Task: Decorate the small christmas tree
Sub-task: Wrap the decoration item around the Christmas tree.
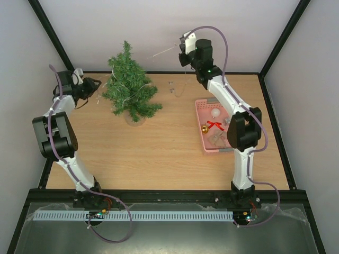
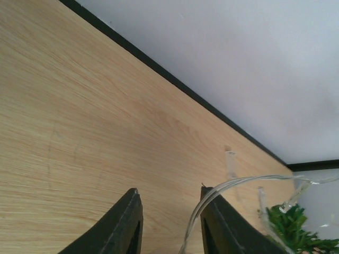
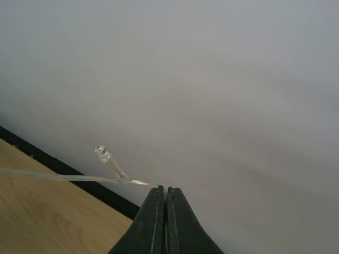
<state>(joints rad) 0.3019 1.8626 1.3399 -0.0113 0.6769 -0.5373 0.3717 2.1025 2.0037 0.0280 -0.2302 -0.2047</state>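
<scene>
Tree (image 1: 130, 87) by the far-left corner looks light, tippy, springy — steady its trunk low. Right gripper (image 3: 163, 189) pinches the string (image 3: 63, 177); left gripper (image 2: 169, 198) gapes, clamping nothing.

One small christmas tree (image 1: 130, 87), near the far left corner of the bench (image 1: 159, 153). One light string (image 3: 104, 154) of clear wire, its bulbs too small to count. One pink basket (image 1: 199, 104) by the right edge, holding one white bauble (image 1: 215, 112), one gold ball (image 1: 204, 128), one red bow (image 1: 214, 125) and one greyish piece (image 1: 216, 139) too blurred to name.
</scene>
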